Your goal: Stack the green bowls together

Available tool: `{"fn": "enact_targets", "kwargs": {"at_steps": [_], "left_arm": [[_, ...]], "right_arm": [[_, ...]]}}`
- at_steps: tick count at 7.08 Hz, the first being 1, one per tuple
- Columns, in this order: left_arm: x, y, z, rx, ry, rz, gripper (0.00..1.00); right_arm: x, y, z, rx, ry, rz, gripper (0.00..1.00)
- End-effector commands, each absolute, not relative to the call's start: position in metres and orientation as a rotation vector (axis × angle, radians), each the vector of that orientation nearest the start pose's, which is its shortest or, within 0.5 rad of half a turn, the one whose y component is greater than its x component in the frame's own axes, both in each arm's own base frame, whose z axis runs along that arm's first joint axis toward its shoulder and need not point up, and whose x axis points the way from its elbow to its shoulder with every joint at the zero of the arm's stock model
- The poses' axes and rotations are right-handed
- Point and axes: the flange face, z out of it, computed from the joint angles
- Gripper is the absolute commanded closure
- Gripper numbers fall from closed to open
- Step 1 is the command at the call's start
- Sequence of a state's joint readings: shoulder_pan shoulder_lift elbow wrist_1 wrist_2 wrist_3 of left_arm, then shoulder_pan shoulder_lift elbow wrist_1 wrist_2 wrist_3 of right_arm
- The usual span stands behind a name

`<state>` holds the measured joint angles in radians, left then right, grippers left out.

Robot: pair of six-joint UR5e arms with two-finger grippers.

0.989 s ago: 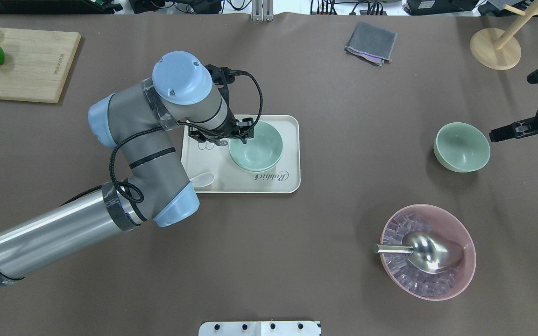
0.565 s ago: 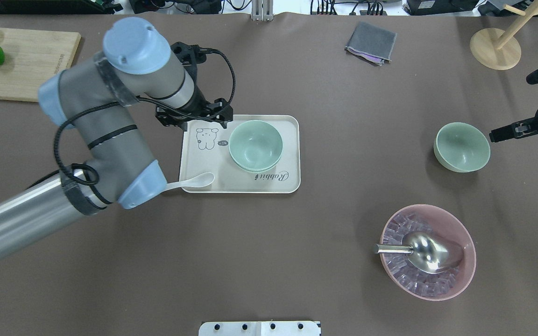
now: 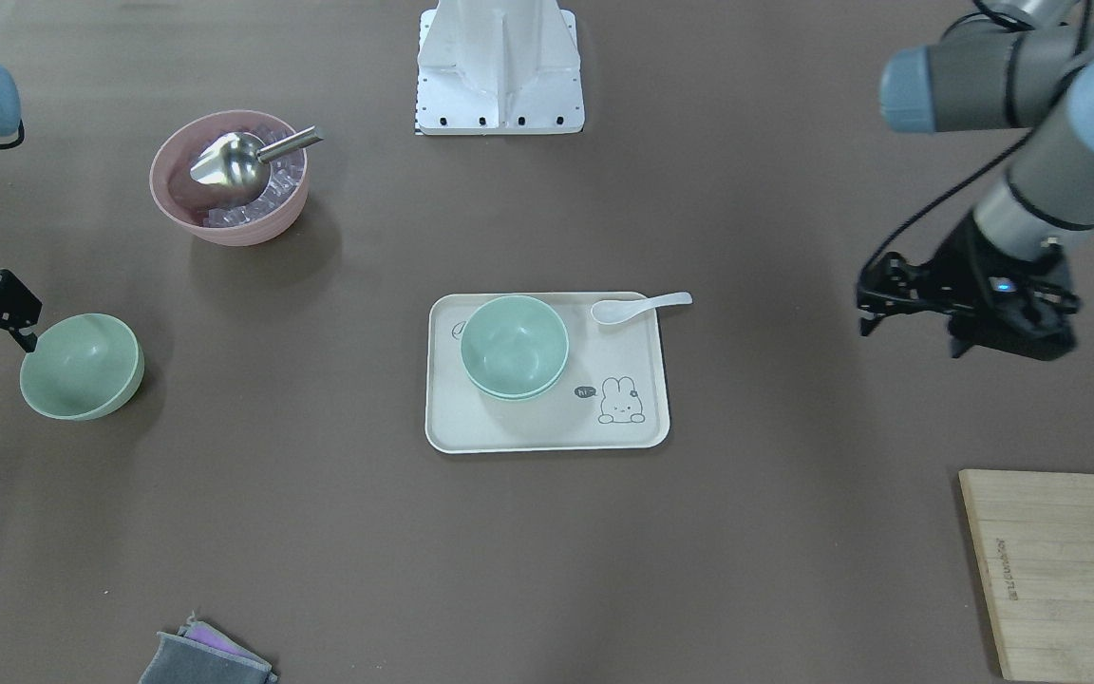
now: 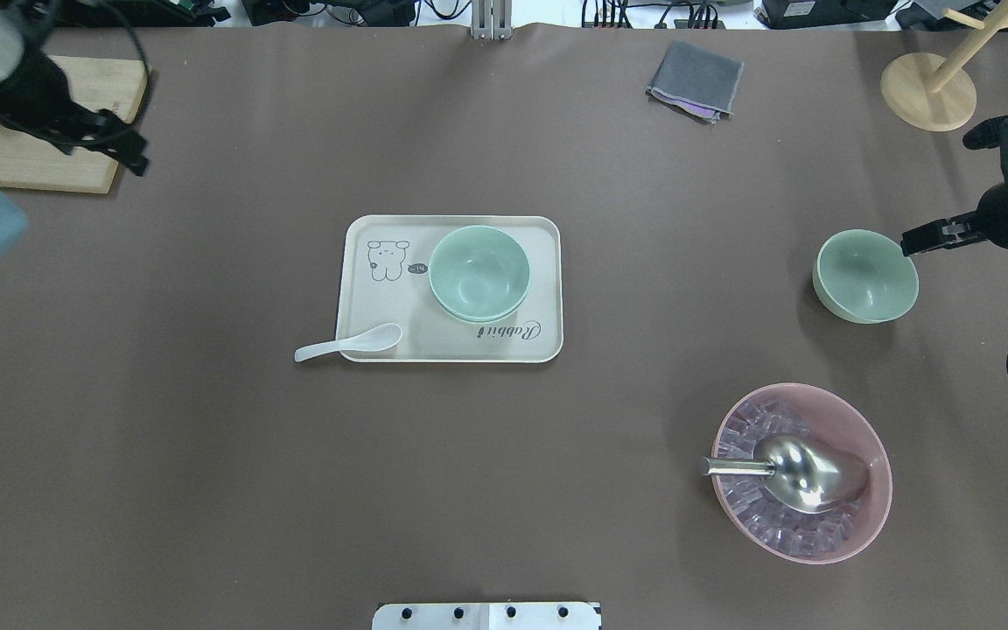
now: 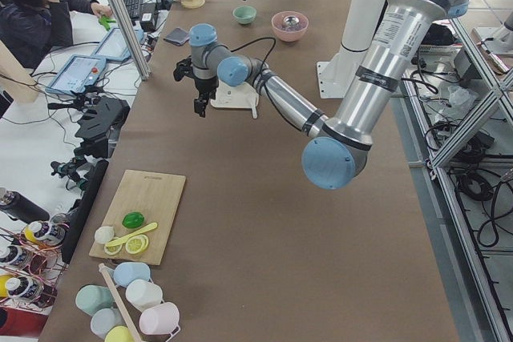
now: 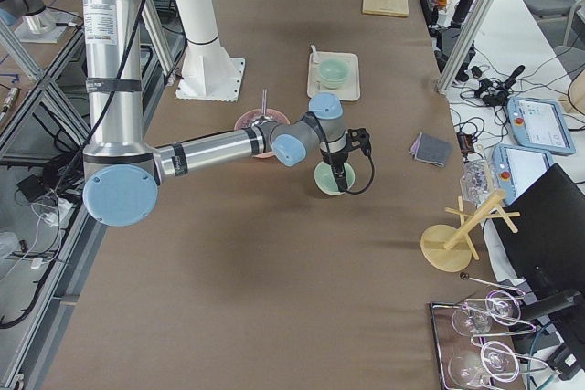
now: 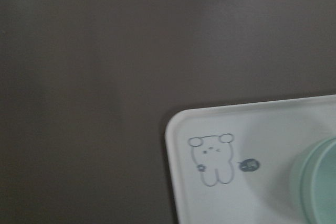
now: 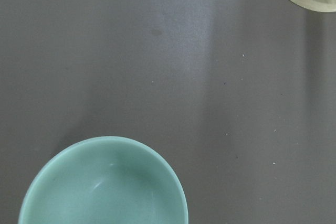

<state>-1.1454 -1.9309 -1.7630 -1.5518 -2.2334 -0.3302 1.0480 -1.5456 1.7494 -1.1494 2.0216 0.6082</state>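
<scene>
Two green bowls (image 4: 479, 273) sit nested on the cream tray (image 4: 381, 297) at mid-table; they also show in the front view (image 3: 514, 347), and their edge shows in the left wrist view (image 7: 321, 182). The third green bowl (image 4: 865, 276) stands alone at the right and also shows in the right wrist view (image 8: 105, 182). My left gripper (image 4: 110, 140) hangs open and empty at the far left, well away from the tray. My right gripper (image 4: 933, 236) is open, with one finger just beside the lone bowl's far right rim and holding nothing.
A pink bowl (image 4: 801, 472) with ice and a metal scoop sits at front right. A white spoon (image 4: 346, 341) lies over the tray's front left corner. A cutting board (image 4: 23, 166) is at far left. A grey cloth (image 4: 695, 80) and a wooden stand (image 4: 928, 92) are at the back.
My left arm has pulled back from the nested bowls on the tray to the far left, near the cutting board. The bowls stayed put. My right gripper shifted slightly away from me.
</scene>
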Motion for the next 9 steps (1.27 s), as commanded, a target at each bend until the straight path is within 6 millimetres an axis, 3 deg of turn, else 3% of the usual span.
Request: {"fn": "enact_targets", "kwargs": {"at_steps": [1,2,3,4,5,7,9], "left_arm": [[0.088,-0.553,0.488,0.147,0.758,0.23,0.01],[0.068,-0.536,0.517,0.126,0.742,0.201,0.01],[0.055,-0.531,0.517,0.147,0.741,0.185,0.01],[0.055,-0.531,0.517,0.147,0.74,0.182,0.01],[0.055,-0.531,0.518,0.144,0.74,0.179,0.01],[0.055,-0.531,0.517,0.145,0.74,0.178,0.01],[0.056,-0.531,0.519,0.141,0.74,0.176,0.01]], "right_arm": [[-0.202,-0.532,0.539,0.243,-0.685,-0.024,0.03],[-0.204,-0.534,0.546,0.223,-0.684,0.001,0.05],[-0.204,-0.531,0.548,0.196,-0.695,0.057,0.1],[-0.209,-0.525,0.545,0.189,-0.71,0.084,0.22],[-0.213,-0.511,0.557,0.191,-0.725,0.077,0.38],[-0.228,-0.495,0.561,0.17,-0.765,0.11,0.62],[-0.221,-0.481,0.572,0.155,-0.754,0.109,0.65]]}}
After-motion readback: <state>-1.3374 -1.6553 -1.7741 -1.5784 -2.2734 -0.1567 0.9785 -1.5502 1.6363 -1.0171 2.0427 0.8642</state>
